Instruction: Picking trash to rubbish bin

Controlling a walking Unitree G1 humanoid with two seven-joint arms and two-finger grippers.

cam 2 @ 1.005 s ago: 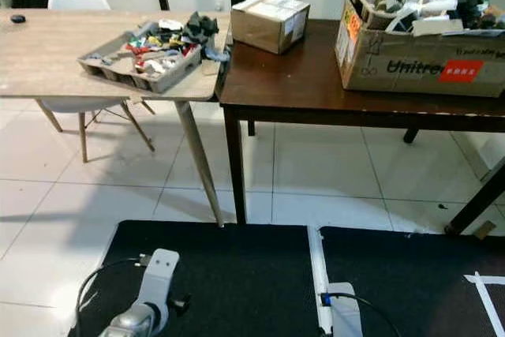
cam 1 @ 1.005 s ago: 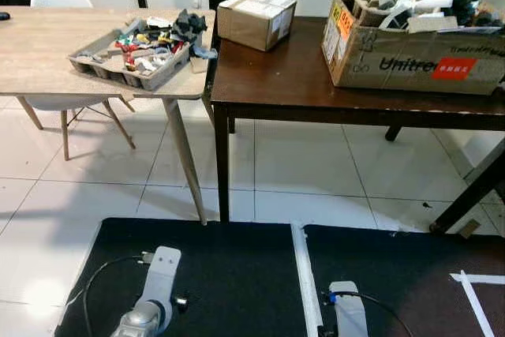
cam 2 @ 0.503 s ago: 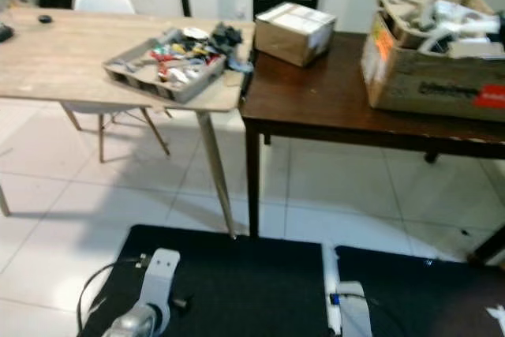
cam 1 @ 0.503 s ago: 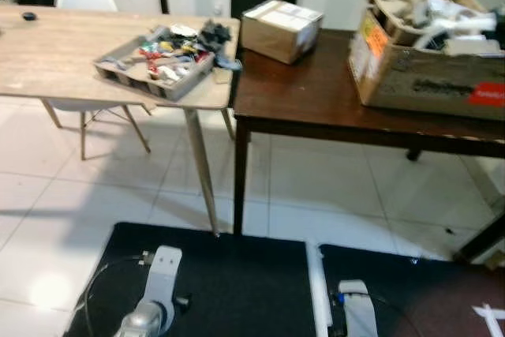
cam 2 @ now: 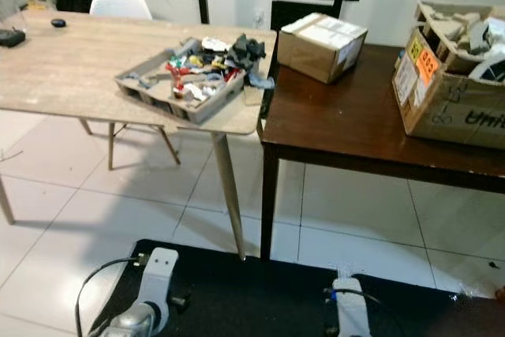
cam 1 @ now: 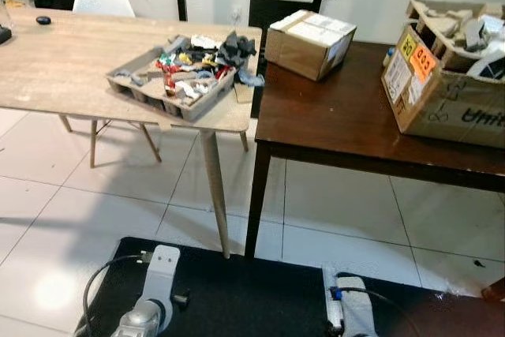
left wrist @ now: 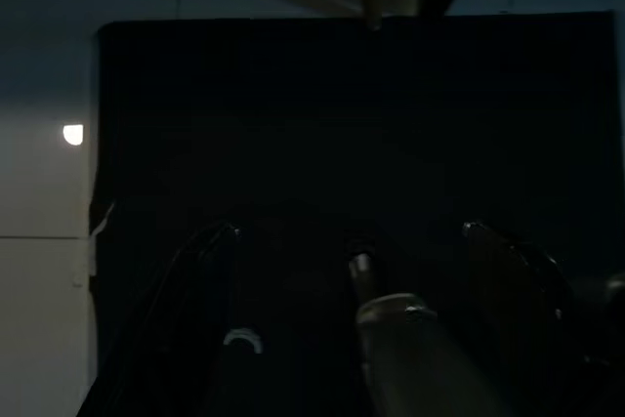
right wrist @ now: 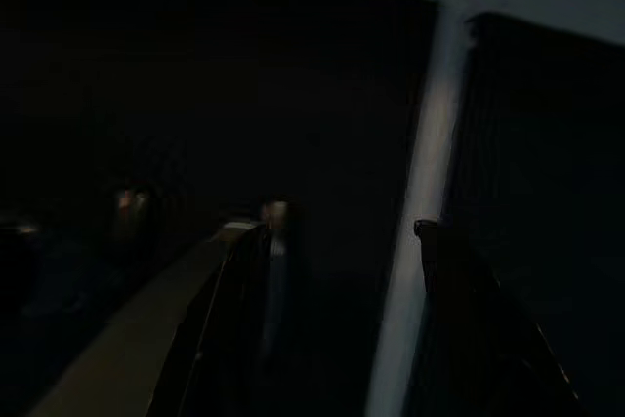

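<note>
A grey tray [cam 1: 170,76] heaped with mixed scraps and wrappers sits near the right end of a light wooden table [cam 1: 63,61]. A dark cloth lies on the tray's far corner. Both silver arms hang low by the picture's bottom edge, the left arm [cam 1: 150,305] and the right arm [cam 1: 347,317], over a black floor mat [cam 1: 237,297]. In the dark left wrist view my left gripper [left wrist: 349,231] has its fingers apart with nothing held. My right gripper [right wrist: 339,227] also stands open over the mat in the right wrist view.
A dark brown table [cam 1: 339,124] butts against the light one, carrying a small sealed cardboard box [cam 1: 310,43] and a large open carton [cam 1: 450,76] full of odds and ends. A white chair [cam 1: 102,3] stands behind the light table. White tiled floor lies under both tables.
The camera has swung left, so both tables sit further right in the picture and more of the light table shows. The arms hang as before.
</note>
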